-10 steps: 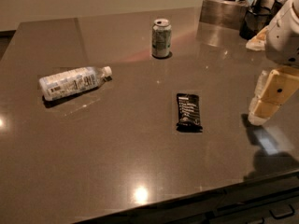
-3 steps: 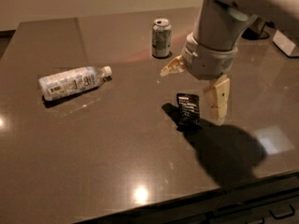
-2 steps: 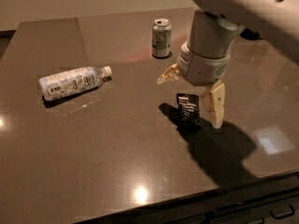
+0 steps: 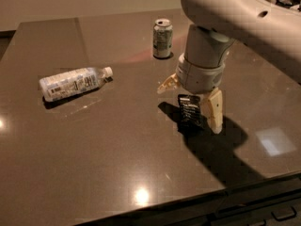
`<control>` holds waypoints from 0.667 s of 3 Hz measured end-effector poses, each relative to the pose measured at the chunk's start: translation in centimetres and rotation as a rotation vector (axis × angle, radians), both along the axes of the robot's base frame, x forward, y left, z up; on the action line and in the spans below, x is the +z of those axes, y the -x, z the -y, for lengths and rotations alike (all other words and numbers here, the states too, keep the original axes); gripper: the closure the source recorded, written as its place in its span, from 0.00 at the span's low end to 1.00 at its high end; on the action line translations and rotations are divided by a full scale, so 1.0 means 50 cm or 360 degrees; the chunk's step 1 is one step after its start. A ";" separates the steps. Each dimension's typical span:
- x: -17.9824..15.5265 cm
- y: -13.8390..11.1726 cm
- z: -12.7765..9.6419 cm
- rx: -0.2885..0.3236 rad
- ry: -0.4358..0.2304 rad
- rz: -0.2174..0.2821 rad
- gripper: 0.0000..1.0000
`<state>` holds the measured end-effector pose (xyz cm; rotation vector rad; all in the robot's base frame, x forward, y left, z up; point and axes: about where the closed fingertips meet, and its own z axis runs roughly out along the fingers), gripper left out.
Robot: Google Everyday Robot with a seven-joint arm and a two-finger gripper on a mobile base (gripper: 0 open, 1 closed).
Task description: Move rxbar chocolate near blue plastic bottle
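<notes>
Countertop (image 4: pixel 94 154) first, dark and glossy, filling the view. Big white robot arm (image 4: pixel 225 13) reaches in from upper right and points down over the right half. Blue plastic bottle (image 4: pixel 73 83) lies on its side well to the left, white cap pointing right. Silver-green drink can (image 4: pixel 162 38) stands upright at the back. Gripper (image 4: pixel 188 108) is low over the surface, cream fingers (image 4: pixel 214 109) spread wide apart, clamping nothing. Rxbar chocolate (image 4: pixel 190 111), black wrapper with white lettering, lies flat between them, just beside the right-hand finger.
</notes>
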<state>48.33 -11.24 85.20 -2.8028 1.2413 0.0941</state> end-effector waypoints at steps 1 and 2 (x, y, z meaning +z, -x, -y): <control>-0.018 -0.003 0.004 0.0017 0.0012 -0.0023 0.00; -0.027 -0.005 0.005 0.0033 0.0028 -0.0041 0.16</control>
